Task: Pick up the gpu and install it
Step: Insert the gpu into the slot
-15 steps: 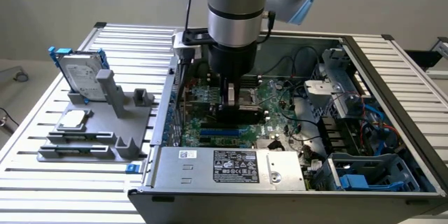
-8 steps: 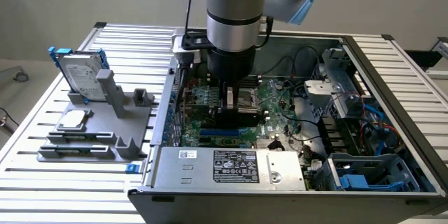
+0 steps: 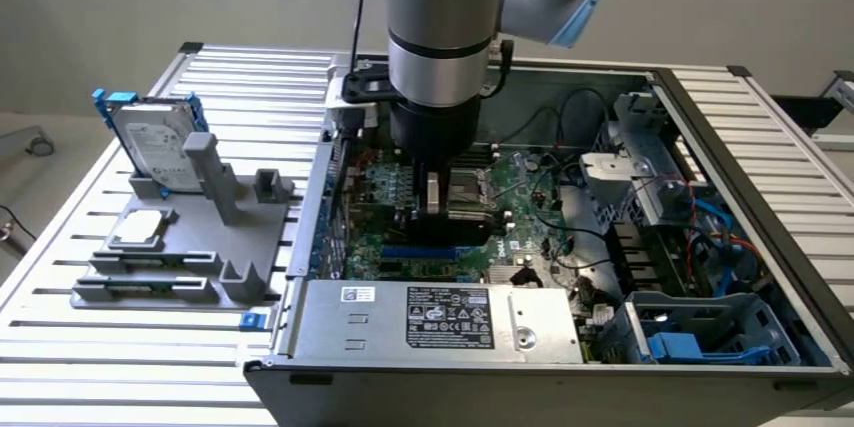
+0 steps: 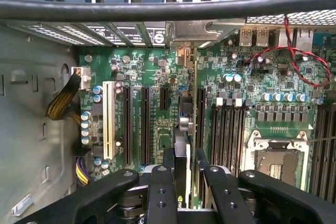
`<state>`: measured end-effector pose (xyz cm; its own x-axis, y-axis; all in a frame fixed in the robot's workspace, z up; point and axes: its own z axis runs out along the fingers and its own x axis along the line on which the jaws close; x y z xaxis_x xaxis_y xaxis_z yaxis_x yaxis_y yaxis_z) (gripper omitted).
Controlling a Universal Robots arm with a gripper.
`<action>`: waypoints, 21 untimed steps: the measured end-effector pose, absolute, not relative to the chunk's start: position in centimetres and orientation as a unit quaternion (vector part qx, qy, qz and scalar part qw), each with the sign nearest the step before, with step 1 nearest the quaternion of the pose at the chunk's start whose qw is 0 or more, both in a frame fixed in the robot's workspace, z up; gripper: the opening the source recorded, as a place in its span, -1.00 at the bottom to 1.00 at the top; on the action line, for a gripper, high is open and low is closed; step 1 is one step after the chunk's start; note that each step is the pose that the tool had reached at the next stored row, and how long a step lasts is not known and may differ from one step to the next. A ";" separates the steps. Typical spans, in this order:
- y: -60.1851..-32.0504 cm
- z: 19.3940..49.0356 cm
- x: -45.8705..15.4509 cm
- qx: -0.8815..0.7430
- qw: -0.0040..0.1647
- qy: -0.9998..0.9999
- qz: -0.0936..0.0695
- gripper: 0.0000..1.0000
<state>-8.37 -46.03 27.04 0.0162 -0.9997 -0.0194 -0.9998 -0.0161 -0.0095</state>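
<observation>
the gripper (image 4: 185, 157) is clamped on the gpu (image 4: 195, 93), 1 finger on each face, and holds it edge-on inside the open computer case (image 3: 534, 392). the card hangs upright over the motherboard (image 4: 157, 82), in line with the black slots (image 4: 144, 124) and just beside the memory sockets (image 4: 227, 129). its metal bracket (image 4: 184, 32) points at the rear slot openings. whether the lower edge touches a slot cannot be told from this angle.

risks:
- a card tilted or offset to 1 side would land on the slot wall and could bend contacts.
- a bracket that catches the rear panel would stop seating.
- too light a grip would let the card slip under pressing force.
</observation>
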 end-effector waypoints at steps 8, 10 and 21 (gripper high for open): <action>-46.0 26.6 -8.5 -0.713 0.010 0.701 0.003 -0.47; -46.0 26.6 -8.5 -0.713 0.010 0.701 0.003 -0.47; -46.1 26.4 -8.6 -0.713 0.009 0.701 0.002 -0.47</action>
<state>-8.64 -46.14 26.45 0.0162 -0.9997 -0.0159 -0.9998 -0.0160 -0.0093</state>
